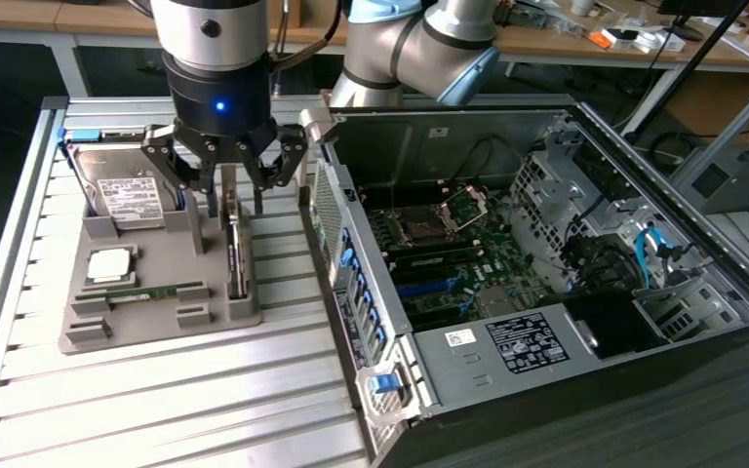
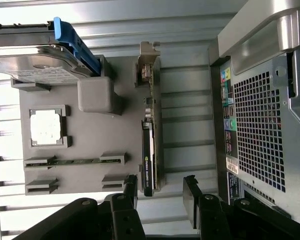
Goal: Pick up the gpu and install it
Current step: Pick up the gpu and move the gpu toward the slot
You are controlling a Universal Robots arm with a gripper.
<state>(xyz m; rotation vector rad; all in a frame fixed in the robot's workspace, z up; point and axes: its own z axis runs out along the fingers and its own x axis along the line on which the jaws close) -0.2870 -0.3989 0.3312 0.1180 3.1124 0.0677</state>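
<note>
Aluminium slats make up the counter [image 1: 153, 400], and the open computer case [image 1: 348, 244] lies on it at the exterior view's right, its boards and cables exposed. Just beside the case is a grey tray [image 1: 153, 317] holding a hard drive [image 1: 132, 195], a square processor chip [image 1: 110, 263] and a narrow memory stick [image 1: 153, 291].

The gpu [image 1: 235, 249] stands on its edge in a slot along the tray's side nearest the case. Its long axis runs parallel to the case's perforated rear panel, with the silvery bracket at the end by the hard drive.

The claw [image 1: 227, 200] hangs directly above the card, released, with its jaws part open and nothing held. In the wrist view one finger sits on each side of the card's thin dimension. The card lies closer to one finger [image 2: 131, 192] than to the other, not centred, and I see no contact.

How high the claw is above the card, and where along its length, is hard to judge. The card's lower edge is sunk in the slot. The socket in the case is lost among dark parts and cables.
</note>
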